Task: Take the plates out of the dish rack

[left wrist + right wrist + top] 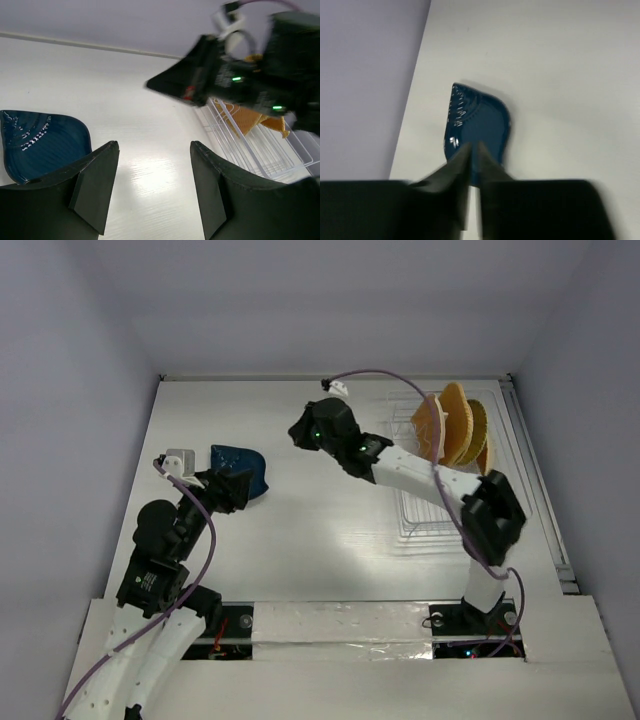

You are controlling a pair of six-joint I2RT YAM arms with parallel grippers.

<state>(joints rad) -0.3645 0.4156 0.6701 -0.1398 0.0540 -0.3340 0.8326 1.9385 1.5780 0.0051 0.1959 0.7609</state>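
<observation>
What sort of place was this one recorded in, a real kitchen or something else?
Probably a lab test cell, not a kitchen: a plain white table boxed in by blank walls, robot arms bolted at its taped near edge, and only a dish rack with plates and a blue dish as props.

My left arm (150,580) had white links dotted with small holes, black joint housings, and a purple cable (212,540) running along it. My right arm (420,475) was the same build: white tube links, a chunky black elbow block, and a second cable (380,372), also purple (green LEDs (317,434) lit on the black wrist). My left gripper (155,185) had matte black, wedge-shaped fingers with flat inner faces. My right gripper (474,160) was black too, blurred, with thin tapered tips.
</observation>
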